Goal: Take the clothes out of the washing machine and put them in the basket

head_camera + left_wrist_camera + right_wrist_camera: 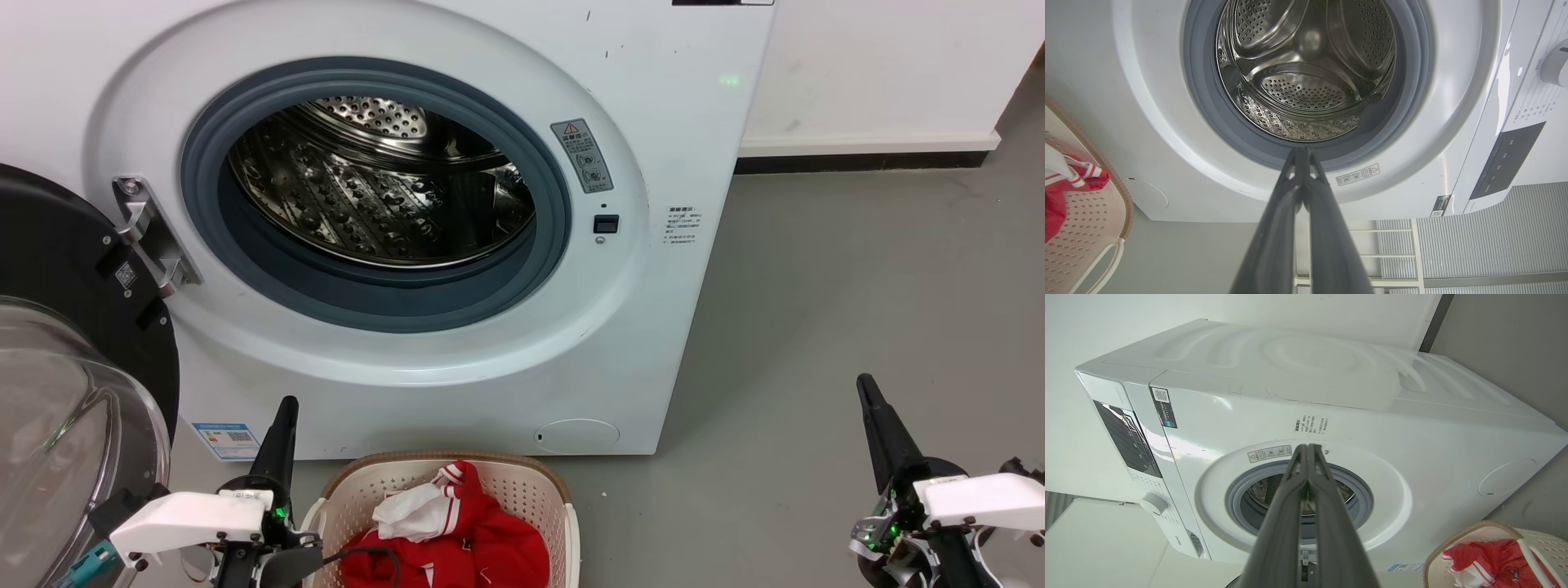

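Two grippers, both with their fingers pressed together on nothing.

Risks, from the left of the head view. The glass door (49,425) stands swung open at the lower left, just beside the left gripper (286,408). If you sweep that arm outward, expect it to strike the glass. A dark cable (367,555) appears to loop from that wrist across the clothes (473,539), which lie in the basket (539,482) at bottom centre. Lift the arm and the loop may snag the fabric and drag it over the rim. The basket sits just in front of the washing machine (653,327), so a forward roll of the base may shove or tip it. The right gripper (867,392), at the lower right, hangs over the grey floor (816,286), well apart from everything. I judge it low risk.

Visibility, same order. The door is cut by the left edge. The basket's near half is cut by the bottom edge, so you cannot count the garments. In the head view the grey door ring (375,302) masks the front floor of the drum (384,196). The left wrist view looks deeper and shows bare steel, yet the lowest front strip sits behind the ring's lip. Judge the drum empty, not proven. Calling the job finished on this evidence risks leaving a small item behind.
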Motion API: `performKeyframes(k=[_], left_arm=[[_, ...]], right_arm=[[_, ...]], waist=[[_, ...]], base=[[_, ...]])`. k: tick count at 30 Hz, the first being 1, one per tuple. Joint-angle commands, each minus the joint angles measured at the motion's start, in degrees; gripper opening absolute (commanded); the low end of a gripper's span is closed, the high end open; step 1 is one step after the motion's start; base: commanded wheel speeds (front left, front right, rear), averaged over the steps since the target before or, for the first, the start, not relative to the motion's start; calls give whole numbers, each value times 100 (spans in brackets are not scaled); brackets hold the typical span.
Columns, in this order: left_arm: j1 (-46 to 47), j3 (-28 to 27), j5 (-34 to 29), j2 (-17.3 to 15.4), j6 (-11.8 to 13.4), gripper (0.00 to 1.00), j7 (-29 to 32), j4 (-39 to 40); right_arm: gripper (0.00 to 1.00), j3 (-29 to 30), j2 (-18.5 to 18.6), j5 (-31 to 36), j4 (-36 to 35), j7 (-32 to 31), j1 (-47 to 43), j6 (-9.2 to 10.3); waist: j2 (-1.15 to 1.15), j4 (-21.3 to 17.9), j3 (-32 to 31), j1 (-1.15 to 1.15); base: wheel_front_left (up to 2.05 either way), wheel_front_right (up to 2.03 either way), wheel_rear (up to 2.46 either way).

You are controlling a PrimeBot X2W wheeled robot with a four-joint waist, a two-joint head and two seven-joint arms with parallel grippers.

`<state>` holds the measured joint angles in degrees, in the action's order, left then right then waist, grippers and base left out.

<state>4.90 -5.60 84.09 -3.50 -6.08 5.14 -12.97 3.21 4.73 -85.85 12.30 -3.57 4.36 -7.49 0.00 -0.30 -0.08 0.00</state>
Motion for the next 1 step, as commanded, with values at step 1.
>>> performKeyframes(k=[1], left_arm=[[71,-21,123,3,-49,0,30,-13]], right_arm=[[0,24,-2,-127,22,-18,98,0]], waist=[[0,2,2,0]], base=[[0,0,0]])
